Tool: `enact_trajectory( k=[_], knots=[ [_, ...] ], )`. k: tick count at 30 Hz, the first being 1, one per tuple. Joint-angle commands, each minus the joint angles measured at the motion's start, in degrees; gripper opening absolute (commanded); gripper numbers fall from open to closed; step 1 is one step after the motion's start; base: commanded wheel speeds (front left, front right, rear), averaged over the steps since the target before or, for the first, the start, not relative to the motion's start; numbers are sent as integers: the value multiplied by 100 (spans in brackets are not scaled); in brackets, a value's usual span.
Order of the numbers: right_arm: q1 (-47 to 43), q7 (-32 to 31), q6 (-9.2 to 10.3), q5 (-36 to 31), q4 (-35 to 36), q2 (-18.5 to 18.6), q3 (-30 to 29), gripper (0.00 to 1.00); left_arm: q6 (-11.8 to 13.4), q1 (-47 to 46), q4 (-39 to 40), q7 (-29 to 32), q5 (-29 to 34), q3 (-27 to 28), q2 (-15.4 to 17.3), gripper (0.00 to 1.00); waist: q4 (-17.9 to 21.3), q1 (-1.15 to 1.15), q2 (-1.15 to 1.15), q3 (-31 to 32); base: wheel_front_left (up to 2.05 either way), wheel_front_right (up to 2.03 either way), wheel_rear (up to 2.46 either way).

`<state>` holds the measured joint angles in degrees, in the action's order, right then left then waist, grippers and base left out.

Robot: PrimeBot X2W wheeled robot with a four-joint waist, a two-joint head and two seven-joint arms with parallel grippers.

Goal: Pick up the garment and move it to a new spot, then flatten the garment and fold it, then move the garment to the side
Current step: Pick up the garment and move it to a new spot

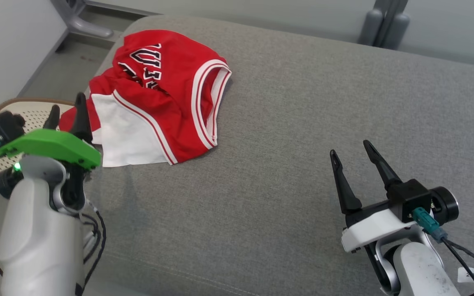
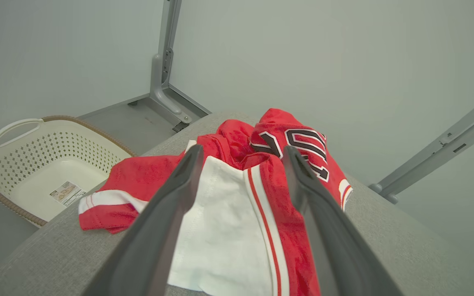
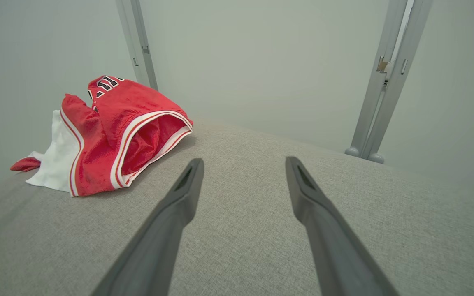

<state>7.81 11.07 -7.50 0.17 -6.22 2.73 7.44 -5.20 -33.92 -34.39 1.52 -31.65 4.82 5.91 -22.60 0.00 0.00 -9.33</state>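
The garment point(image 1: 159, 94) is a red jersey with white panels, white trim and black lettering, lying crumpled at the far left of the grey cushioned surface point(image 1: 286, 156). My left gripper point(image 1: 67, 107) hovers open at the garment's left edge, its fingers pointing over the white panel point(image 2: 220, 222); nothing is between them. My right gripper point(image 1: 351, 153) stands open over bare cushion at the lower right, well apart from the garment point(image 3: 109, 131). Both wrist views show spread fingers with nothing held.
A cream perforated laundry basket point(image 2: 43, 164) with a brown rim stands on the floor left of the cushion, beside my left arm. Grey metal frame legs point(image 3: 381, 82) rise behind the surface. The cushion's left edge drops off near the garment.
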Motion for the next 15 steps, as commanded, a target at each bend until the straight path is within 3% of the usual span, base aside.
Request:
enact_trajectory(
  k=[1,8,15],
  knots=[
    [106,-41,2,-46,60,32,-34,100,-56,-272,-122,87,-118,32,23,100,482,0,0,-514,0,0,0],
    [223,-162,2,-179,346,25,-61,100,-154,-1304,-969,578,-576,125,238,100,1019,0,0,-1058,0,0,0],
    [205,-146,2,-190,455,22,-158,100,-92,-1783,-1476,784,-506,11,455,100,1281,0,0,-1315,0,0,0]
  ],
)
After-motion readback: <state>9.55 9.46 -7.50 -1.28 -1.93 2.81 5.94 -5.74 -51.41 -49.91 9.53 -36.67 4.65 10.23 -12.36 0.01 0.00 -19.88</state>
